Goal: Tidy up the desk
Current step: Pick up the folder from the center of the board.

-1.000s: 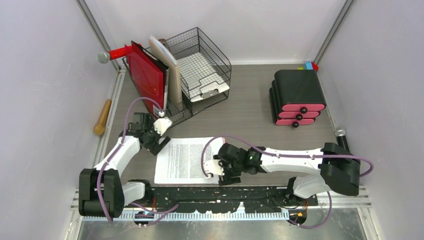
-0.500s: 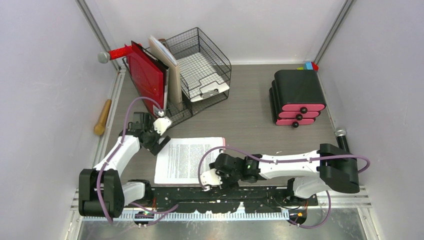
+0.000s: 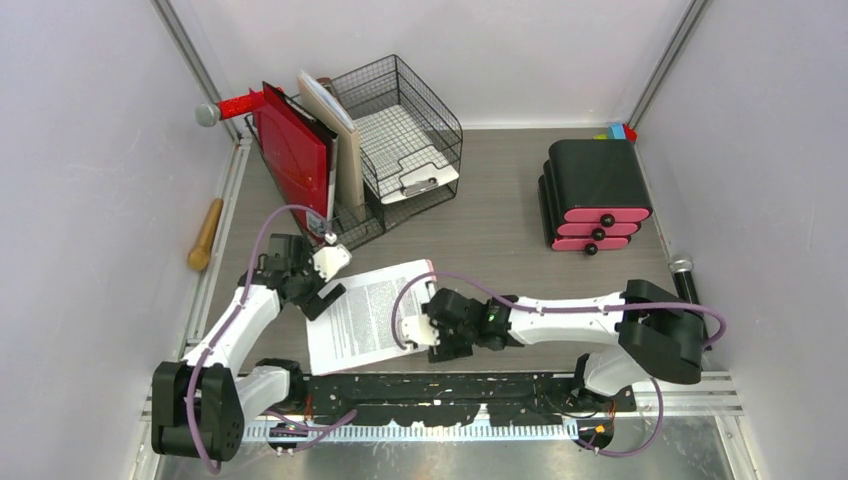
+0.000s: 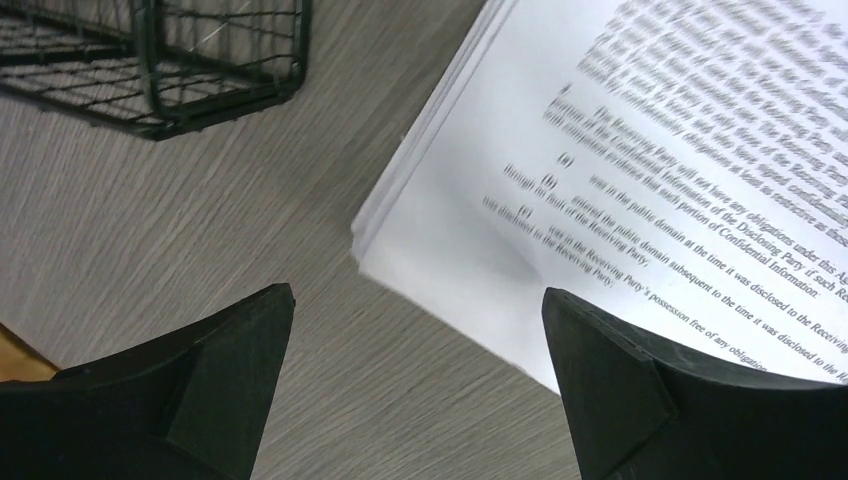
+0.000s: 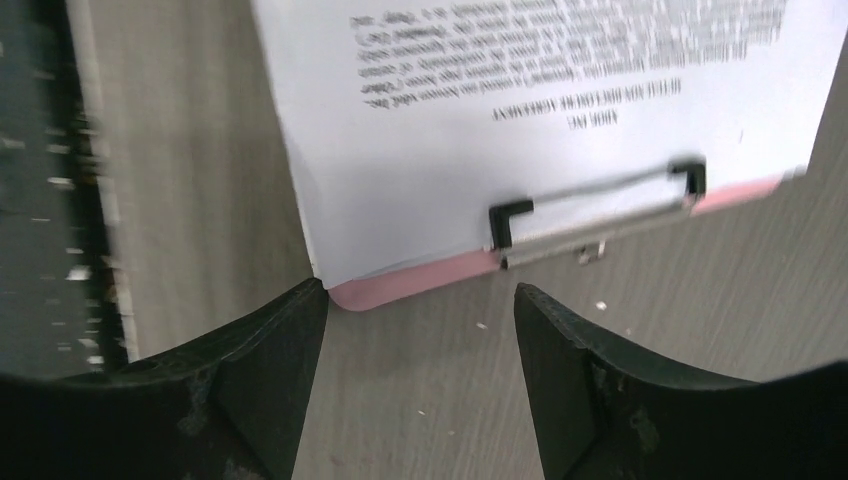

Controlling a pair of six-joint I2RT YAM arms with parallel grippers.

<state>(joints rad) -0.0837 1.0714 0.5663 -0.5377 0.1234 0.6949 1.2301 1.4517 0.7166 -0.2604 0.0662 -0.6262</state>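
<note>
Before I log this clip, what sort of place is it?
Likely a mock office desk in a walled robot cell: a wire-mesh tray rack, a pink-fronted drawer unit and a clipboard of printed pages.

Bright, even overhead light, with only soft shadows on the desk (image 3: 500, 230) beside the clipboard (image 3: 365, 318). Sharp from above. Close up, smeared print toward the clipboard's far edge.

"Receiving Party"; "Confidential Information", both on the printed sheet (image 4: 650, 180)
</note>
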